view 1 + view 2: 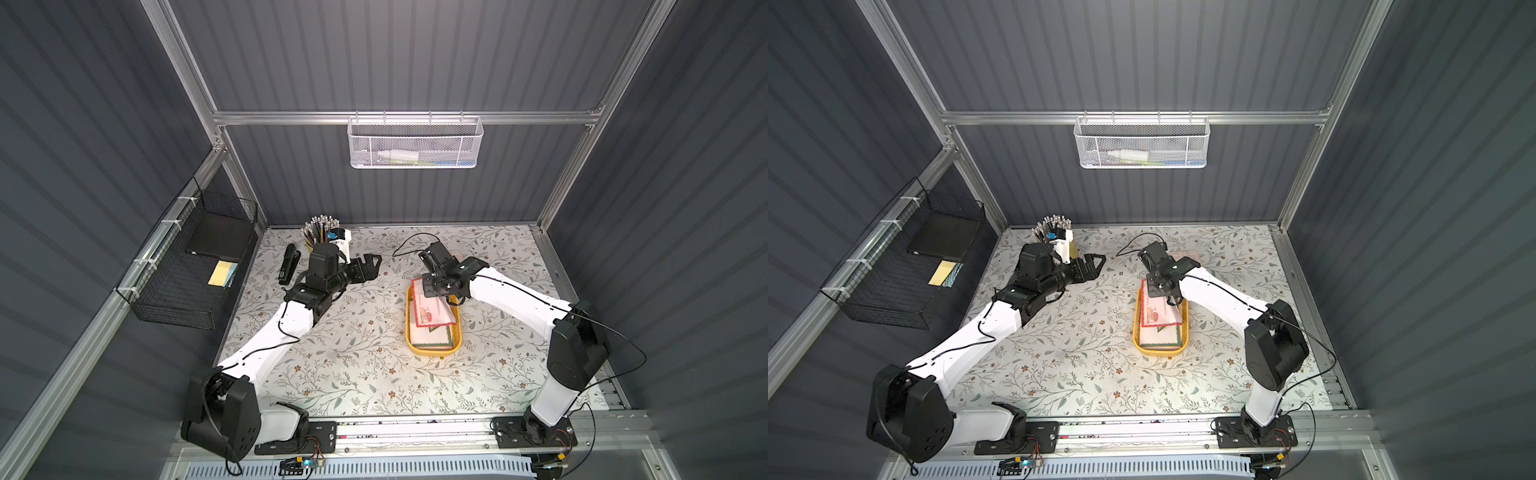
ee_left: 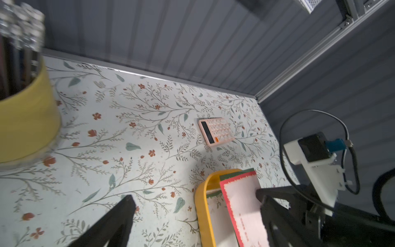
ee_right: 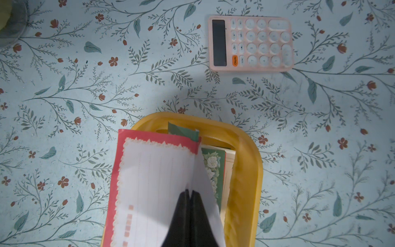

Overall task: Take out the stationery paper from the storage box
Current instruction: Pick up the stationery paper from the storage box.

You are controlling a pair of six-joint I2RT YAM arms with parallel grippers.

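Right end effector [image 3: 189, 193] clamped shut on red-bordered stationery sheet [image 3: 154, 171], sheet skewed over rim of yellow storage box [image 3: 245, 171] on desk [image 1: 353, 353]; green-floral sheets [image 3: 213, 164] lie inside box; pink calculator [image 3: 250, 42] beyond; left end effector [image 1: 374, 269] wide open, empty, near pencil cup [image 1: 318, 232]

Right claw [image 1: 1163, 295], apparently pinching stationery paper [image 1: 1158, 314]
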